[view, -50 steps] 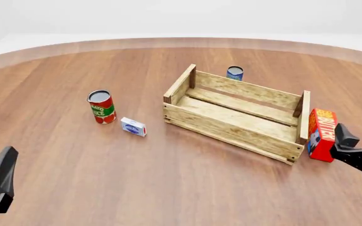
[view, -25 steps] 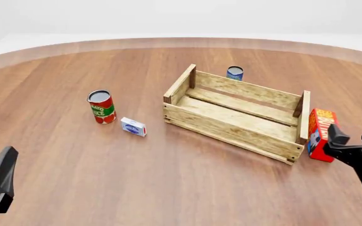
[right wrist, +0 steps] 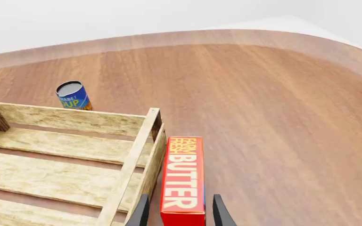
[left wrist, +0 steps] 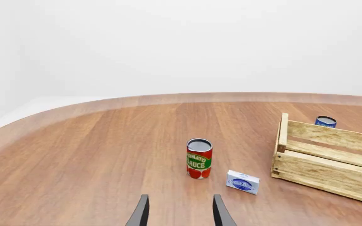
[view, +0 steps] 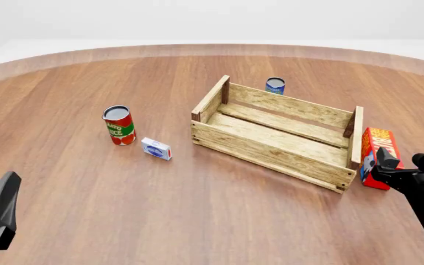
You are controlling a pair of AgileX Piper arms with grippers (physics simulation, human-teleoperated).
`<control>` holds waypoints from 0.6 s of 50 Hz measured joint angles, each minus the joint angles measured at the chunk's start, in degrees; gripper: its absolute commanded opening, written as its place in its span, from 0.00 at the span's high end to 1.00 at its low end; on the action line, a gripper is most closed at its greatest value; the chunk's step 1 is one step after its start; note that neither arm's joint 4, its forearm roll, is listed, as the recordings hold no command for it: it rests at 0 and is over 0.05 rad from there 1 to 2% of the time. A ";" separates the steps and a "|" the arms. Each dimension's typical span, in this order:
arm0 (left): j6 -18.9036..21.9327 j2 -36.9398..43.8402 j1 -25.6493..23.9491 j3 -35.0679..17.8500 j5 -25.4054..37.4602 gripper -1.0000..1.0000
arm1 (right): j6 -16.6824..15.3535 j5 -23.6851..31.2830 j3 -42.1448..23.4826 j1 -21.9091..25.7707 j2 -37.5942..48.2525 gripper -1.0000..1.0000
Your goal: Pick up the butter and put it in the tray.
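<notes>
Right arm lines up on the butter beside the crate

The right gripper [view: 397, 167], jaws parted, straddles the near end of the red rectangular butter carton [right wrist: 183, 180], which stands on the wooden table [view: 86, 210] by its right edge, just outside the pale slatted tray [view: 271, 144]. The approach step appears nearly complete; next, the jaws likely must close, then lift it over the tray's end wall. The left gripper [left wrist: 179, 213] hangs released near the front-left corner.
</notes>
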 measured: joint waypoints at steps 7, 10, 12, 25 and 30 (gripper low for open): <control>0.00 0.00 0.00 0.00 0.00 0.00 | 0.32 -0.30 -0.88 0.05 1.94 0.00; 0.00 0.00 0.00 0.00 0.00 0.00 | 0.46 -0.39 -1.30 0.11 2.78 0.00; 0.00 0.00 0.00 0.00 0.00 0.00 | 0.57 -0.44 -1.57 0.16 3.29 0.00; 0.00 0.00 0.00 0.00 0.00 0.00 | 1.48 -0.68 -3.06 0.36 6.04 0.00; 0.00 0.00 0.00 0.00 0.00 0.00 | 1.90 -0.73 -3.56 0.28 6.99 0.00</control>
